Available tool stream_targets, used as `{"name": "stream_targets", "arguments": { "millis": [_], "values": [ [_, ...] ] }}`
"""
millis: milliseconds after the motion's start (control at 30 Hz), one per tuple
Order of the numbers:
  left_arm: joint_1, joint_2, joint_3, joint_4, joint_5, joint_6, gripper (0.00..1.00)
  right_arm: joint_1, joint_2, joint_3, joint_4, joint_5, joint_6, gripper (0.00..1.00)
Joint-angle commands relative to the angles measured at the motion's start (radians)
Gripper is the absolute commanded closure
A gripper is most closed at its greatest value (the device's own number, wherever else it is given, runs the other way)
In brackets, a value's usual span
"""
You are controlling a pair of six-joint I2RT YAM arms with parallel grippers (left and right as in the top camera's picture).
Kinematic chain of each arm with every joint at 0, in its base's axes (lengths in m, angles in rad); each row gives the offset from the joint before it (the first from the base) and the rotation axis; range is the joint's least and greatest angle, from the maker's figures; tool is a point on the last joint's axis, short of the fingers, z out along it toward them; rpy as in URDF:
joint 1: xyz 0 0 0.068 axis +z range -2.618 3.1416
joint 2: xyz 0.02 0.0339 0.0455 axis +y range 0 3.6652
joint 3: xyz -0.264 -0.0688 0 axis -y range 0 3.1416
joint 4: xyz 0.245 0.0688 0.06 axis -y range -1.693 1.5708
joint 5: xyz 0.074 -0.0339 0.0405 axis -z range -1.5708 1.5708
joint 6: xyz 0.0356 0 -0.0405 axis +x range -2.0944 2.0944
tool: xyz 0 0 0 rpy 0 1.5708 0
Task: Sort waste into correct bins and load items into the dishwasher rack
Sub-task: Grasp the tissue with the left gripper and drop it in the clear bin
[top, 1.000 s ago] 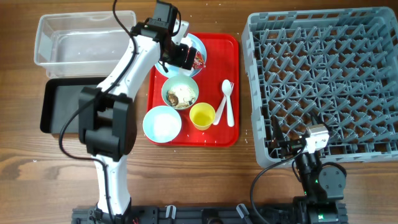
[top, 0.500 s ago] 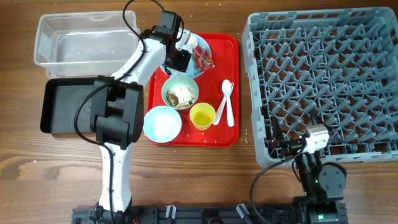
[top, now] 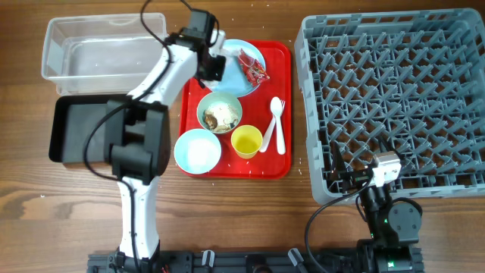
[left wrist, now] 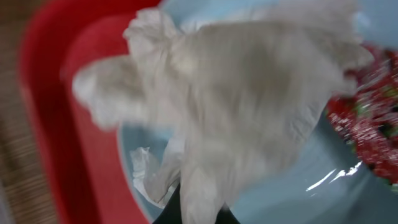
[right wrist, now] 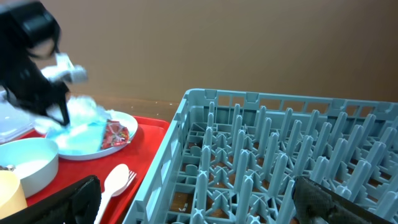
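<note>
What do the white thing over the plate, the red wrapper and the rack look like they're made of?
White tissue: soft matte paper, crumpled with ragged edges. Red wrapper: probably foil or plastic film, glossy and crinkled. Rack: moulded grey plastic, likely, with uniform matte pegs.

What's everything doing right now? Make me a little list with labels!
left gripper: shut on tissue, above plate
right gripper: open, by rack, holding nothing
plate: on red tray, wrapper on it
green bowl: scraps inside
blue bowl, cup, spoon, fork: on red tray
tub, black tray: left of red tray
</note>
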Motion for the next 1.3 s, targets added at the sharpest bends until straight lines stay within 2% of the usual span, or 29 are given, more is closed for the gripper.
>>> {"name": "stream_targets", "arguments": {
  "millis": [0,67,233,300,433,500,600,700,967,1133,1267],
  "values": [
    [0.03,-0.168,0.003,-0.024,0.011,-0.055,0.96,0.0,-0.007,-0.001,0.005,0.017,0.013,0.0],
    [0.038,-0.209,0.003,-0.046,0.011,-0.085,0.96,0.0,-0.007,-0.001,0.005,0.017,0.013,0.0],
    [0.1,-0.32,0.003,-0.17,0.011,-0.255,0.96,0.0,-0.007,-0.001,0.005,0.017,0.013,0.0],
    [0.181,-0.377,0.003,-0.291,0.011,-0.378,0.96,0.0,-0.007,-0.001,0.005,0.017,0.013,0.0],
    [0.276,-0.405,0.003,-0.457,0.005,-0.457,0.96,0.0,-0.007,-0.001,0.005,0.017,0.014,0.0],
    [0.348,-0.407,0.003,-0.582,-0.078,-0.566,0.96,0.0,-0.007,-0.001,0.005,0.017,0.013,0.0],
    [0.426,-0.407,0.002,-0.674,-0.206,-0.744,0.96,0.0,-0.007,-0.001,0.005,0.017,0.013,0.0],
    [0.485,-0.406,-0.039,-0.666,-0.243,-0.839,0.96,0.0,-0.007,-0.001,0.005,0.017,0.014,0.0],
    [0.534,-0.402,-0.341,-0.311,-0.233,-0.854,0.96,0.0,-0.007,-0.001,0.005,0.017,0.013,0.0],
    [0.532,-0.402,-0.386,-0.271,-0.231,-0.845,0.96,0.0,-0.007,-0.001,0.005,0.017,0.013,0.0],
    [0.52,-0.428,-0.308,-0.272,-0.155,-0.684,0.96,0.0,-0.007,-0.001,0.005,0.017,0.014,0.0]
  ]
}}
